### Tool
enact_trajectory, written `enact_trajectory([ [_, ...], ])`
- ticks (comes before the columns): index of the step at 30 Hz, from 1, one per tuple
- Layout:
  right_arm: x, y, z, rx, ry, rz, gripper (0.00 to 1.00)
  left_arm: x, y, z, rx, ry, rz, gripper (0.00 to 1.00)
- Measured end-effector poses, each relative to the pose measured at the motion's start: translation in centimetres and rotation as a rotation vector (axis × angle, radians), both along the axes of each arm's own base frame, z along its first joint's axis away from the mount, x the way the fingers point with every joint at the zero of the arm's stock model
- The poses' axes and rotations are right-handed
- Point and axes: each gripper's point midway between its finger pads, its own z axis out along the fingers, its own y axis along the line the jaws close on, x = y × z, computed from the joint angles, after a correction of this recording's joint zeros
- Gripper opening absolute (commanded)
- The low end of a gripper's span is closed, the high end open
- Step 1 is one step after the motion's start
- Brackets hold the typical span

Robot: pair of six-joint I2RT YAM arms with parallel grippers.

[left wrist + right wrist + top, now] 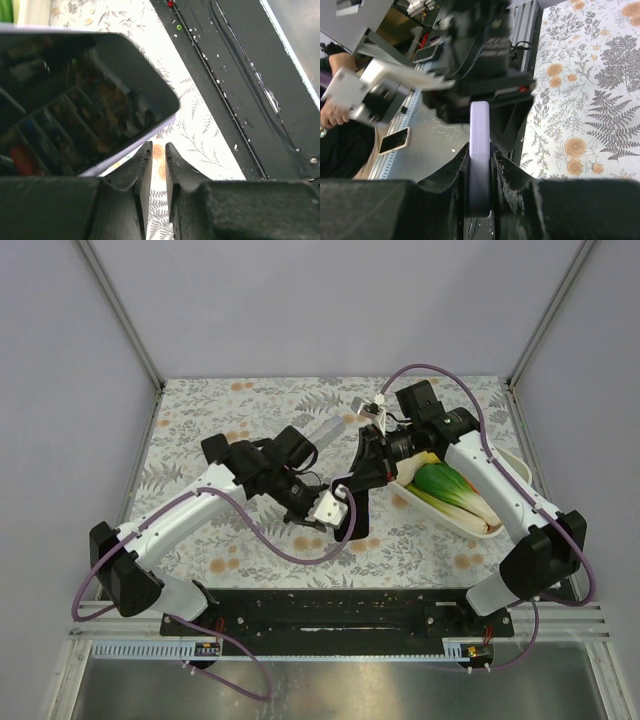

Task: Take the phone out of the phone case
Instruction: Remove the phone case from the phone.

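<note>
The floral worktop [200, 410] fills my overhead view inside pale walls, and both arms meet over its middle. There the phone hangs off the surface, between the two wrists. On my right wrist feed the right pincer [480, 156] is pinching the lilac case [480, 125] edge-on, one finger on each face, with the case rising up the centre of the frame. On the left wrist feed the phone [75, 90] fills the upper left, its dark glass full of reflections and a thin lilac rim along its lower right edge. The left pincer [158, 156] sits at bottom centre, just under that corner. Its fingers are all but pressed together, with only a slit of worktop showing between them. Overhead, a white tray [452, 524] of greens [445, 485] lies right of centre.
</note>
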Motion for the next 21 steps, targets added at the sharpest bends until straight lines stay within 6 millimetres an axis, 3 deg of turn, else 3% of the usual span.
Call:
enact_trajectory([
  [5,0.9,0.5,-0.6,-0.017,0.046,-0.007,0.00,-0.6,-1.1,-0.9,0.012,-0.072,-0.085,0.00],
  [10,1.3,0.6,-0.7,-0.022,0.033,-0.019,0.00,0.0,-1.0,-1.2,0.016,-0.081,-0.070,0.01],
  [12,1.4,0.6,-0.7,-0.022,0.028,-0.021,0.00,0.5,-0.8,-1.3,0.015,-0.079,-0.050,0.10],
  [18,2.3,0.7,-1.1,-0.041,-0.006,-0.055,0.00,2.6,1.1,-1.7,0.012,-0.050,0.062,0.60],
  [21,2.7,0.7,-1.0,-0.057,-0.014,-0.077,0.00,3.4,2.6,-1.3,-0.001,-0.032,0.136,0.69],
])
